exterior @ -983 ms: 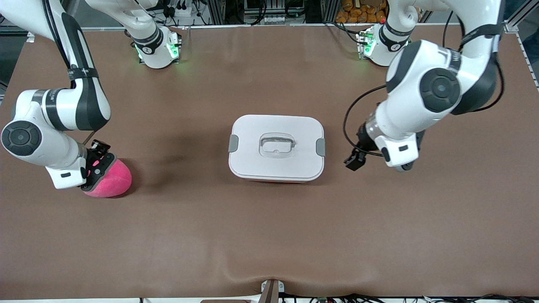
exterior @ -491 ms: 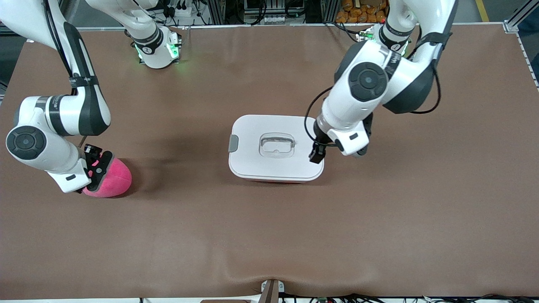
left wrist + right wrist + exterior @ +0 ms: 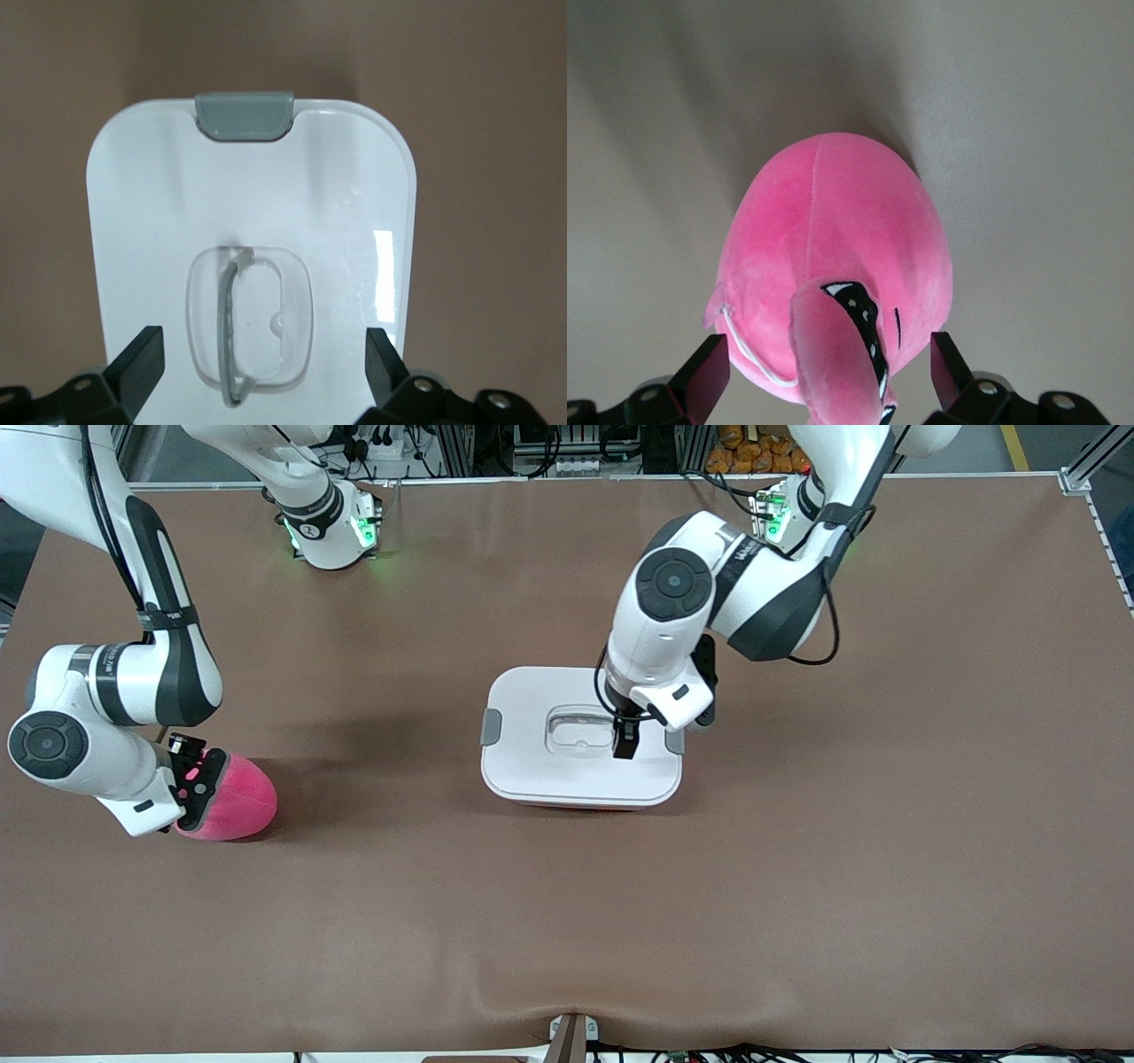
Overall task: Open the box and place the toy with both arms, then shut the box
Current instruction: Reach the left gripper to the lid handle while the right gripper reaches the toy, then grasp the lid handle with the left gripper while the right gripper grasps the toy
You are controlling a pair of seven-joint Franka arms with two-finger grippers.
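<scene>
The box (image 3: 542, 775) stands mid-table, its white lid on, a grey clip (image 3: 491, 727) at one end and a clear recessed handle (image 3: 574, 731) in the middle. My left gripper (image 3: 625, 740) hangs open well above the lid at the handle's edge. In the left wrist view the handle (image 3: 232, 328) lies between its fingers, with the gripper (image 3: 262, 356) open wide and holding nothing. The pink plush toy (image 3: 239, 806) lies toward the right arm's end of the table. My right gripper (image 3: 190, 781) is open over it; the toy (image 3: 833, 239) sits between the spread fingers of that gripper (image 3: 828, 367).
The brown table mat (image 3: 797, 886) is bare around the box and the toy. The arm bases (image 3: 332, 531) stand at the table's edge farthest from the front camera. A small mount (image 3: 571, 1032) sits at the edge nearest that camera.
My left arm has swung in from its end of the table, and its gripper now hangs above the box lid's handle. My right gripper has shifted slightly at the toy. Both stay open.
</scene>
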